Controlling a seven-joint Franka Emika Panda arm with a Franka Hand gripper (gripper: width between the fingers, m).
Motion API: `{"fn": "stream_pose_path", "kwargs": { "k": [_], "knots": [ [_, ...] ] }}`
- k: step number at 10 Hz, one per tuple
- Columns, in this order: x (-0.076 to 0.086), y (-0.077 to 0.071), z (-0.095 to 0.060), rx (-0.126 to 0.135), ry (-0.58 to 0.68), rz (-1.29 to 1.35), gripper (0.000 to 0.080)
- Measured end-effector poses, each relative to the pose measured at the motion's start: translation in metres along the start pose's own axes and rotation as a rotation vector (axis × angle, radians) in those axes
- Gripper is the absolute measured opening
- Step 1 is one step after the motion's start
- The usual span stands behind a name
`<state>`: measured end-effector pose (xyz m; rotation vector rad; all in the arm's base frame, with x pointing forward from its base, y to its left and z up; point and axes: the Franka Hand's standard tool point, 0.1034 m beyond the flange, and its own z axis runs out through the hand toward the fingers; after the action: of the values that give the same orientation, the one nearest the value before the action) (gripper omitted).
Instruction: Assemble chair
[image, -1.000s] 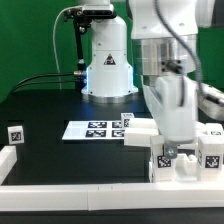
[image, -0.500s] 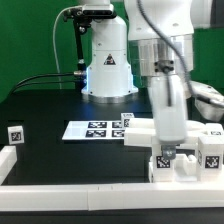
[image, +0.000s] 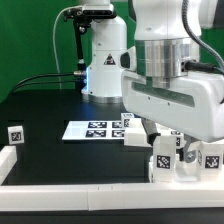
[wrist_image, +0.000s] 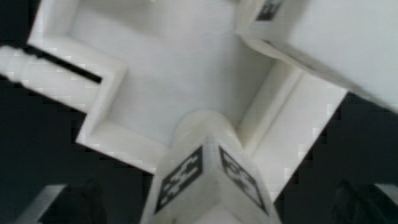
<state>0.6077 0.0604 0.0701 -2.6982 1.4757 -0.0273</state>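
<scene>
I have the gripper (image: 172, 142) down low over the chair (image: 163, 162) parts at the exterior view's right, just behind the front border rail (image: 80, 186) — it is open and not gripping anything. In the wrist view a tagged leg (wrist_image: 201, 172) rises toward the camera beside a notched white panel (wrist_image: 160, 70) — the marker board (image: 92, 128) is out of view.

We see the arm (image: 158, 35) filling the upper right of the exterior frame, its broad wrist (image: 175, 98) set crosswise and pointing down. The pincer (image: 166, 138) hangs at lower right, its blurred fingers (wrist_image: 50, 204) spread apart.
</scene>
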Motion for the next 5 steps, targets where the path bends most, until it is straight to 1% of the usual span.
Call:
{"fn": "stream_pose_path", "kwargs": {
  "k": [1,2,3,4,5],
  "knots": [
    [0.0020,0.0002,-0.0006,-0.007,0.010,-0.153,0.0648],
    [0.0058,-0.0047,-0.0022,0.005,0.057,-0.334,0.0648],
    [0.0020,-0.0053,0.0009,0.021,0.075,-0.343,0.0648],
    [0.0016,-0.0036,0.0016,0.015,0.066,-0.304,0.0648],
    [0.0023,-0.0034,0.0016,0.015,0.067,-0.299,0.0561]
  ]
}}
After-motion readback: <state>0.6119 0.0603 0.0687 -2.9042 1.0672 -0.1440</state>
